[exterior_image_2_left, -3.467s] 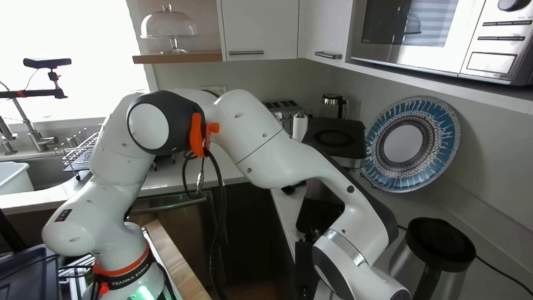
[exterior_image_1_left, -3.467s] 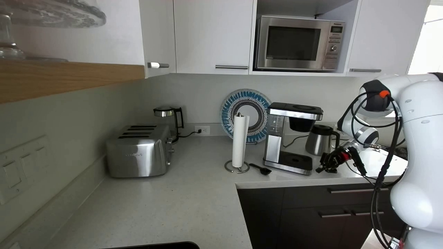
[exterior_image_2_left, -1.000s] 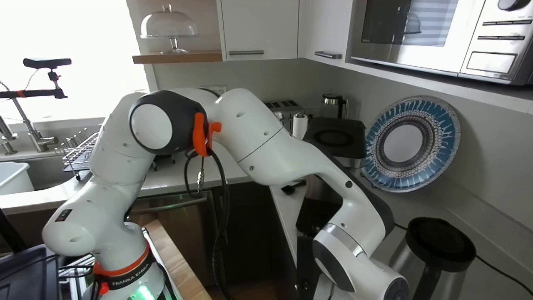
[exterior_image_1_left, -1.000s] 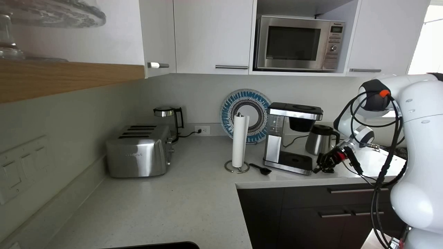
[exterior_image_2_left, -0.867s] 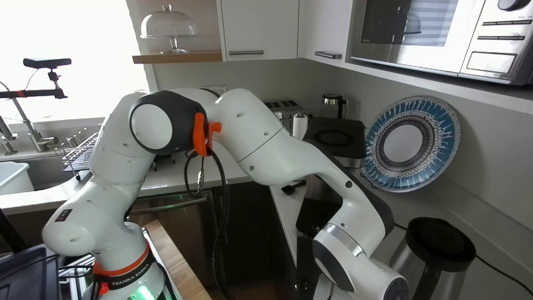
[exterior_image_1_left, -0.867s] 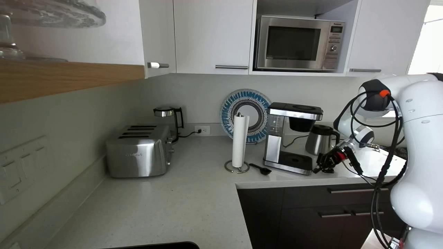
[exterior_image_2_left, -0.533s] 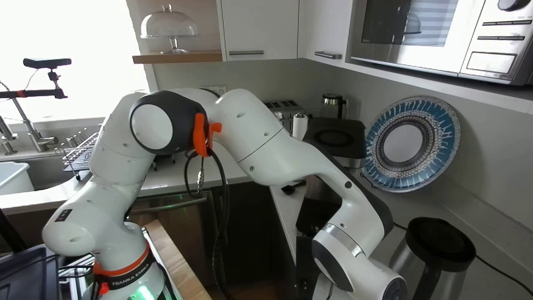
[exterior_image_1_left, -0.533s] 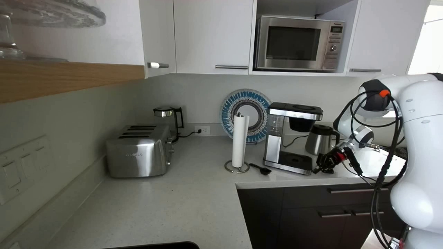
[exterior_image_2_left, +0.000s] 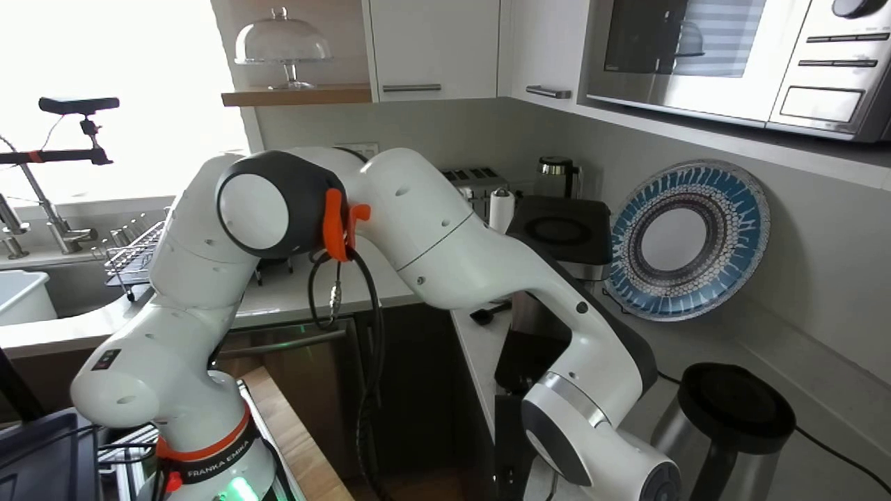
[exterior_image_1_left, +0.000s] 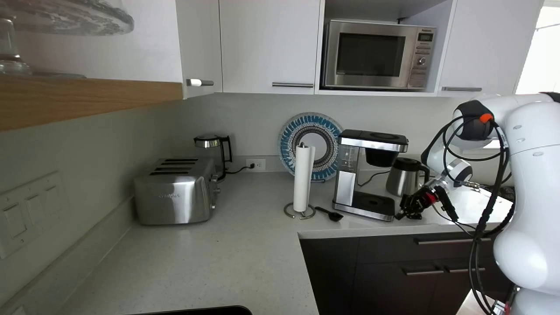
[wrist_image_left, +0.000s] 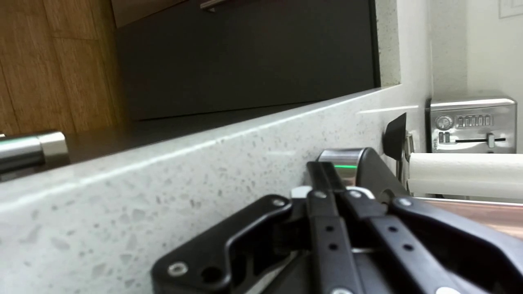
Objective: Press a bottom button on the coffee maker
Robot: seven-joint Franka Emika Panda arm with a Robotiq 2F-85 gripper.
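Note:
The coffee maker (exterior_image_1_left: 345, 188), boxy and black with a silver top band, stands upright on the counter. In an exterior view its black top (exterior_image_2_left: 557, 229) shows, partly behind my arm. In the wrist view, the silver front edge of its base (wrist_image_left: 347, 157) bears a thin green streak. My gripper (exterior_image_1_left: 399, 214) is low at the front right of that base. In the wrist view, the fingertips (wrist_image_left: 325, 165) are together with nothing between them and overlap the left part of the silver edge. I cannot tell whether they touch it. No separate buttons can be made out.
A steel kettle (exterior_image_1_left: 402, 177) stands close behind my gripper. A paper-towel roll (exterior_image_1_left: 302, 179) and a black scoop (exterior_image_1_left: 330, 214) are left of the coffee maker. A toaster (exterior_image_1_left: 175, 192) is farther left. The counter's front edge (wrist_image_left: 245, 130) runs close to my gripper.
Compared with 3.5 seconds ago, my gripper has moved slightly left, closer to the coffee maker's base. Over the last second the arm is almost still.

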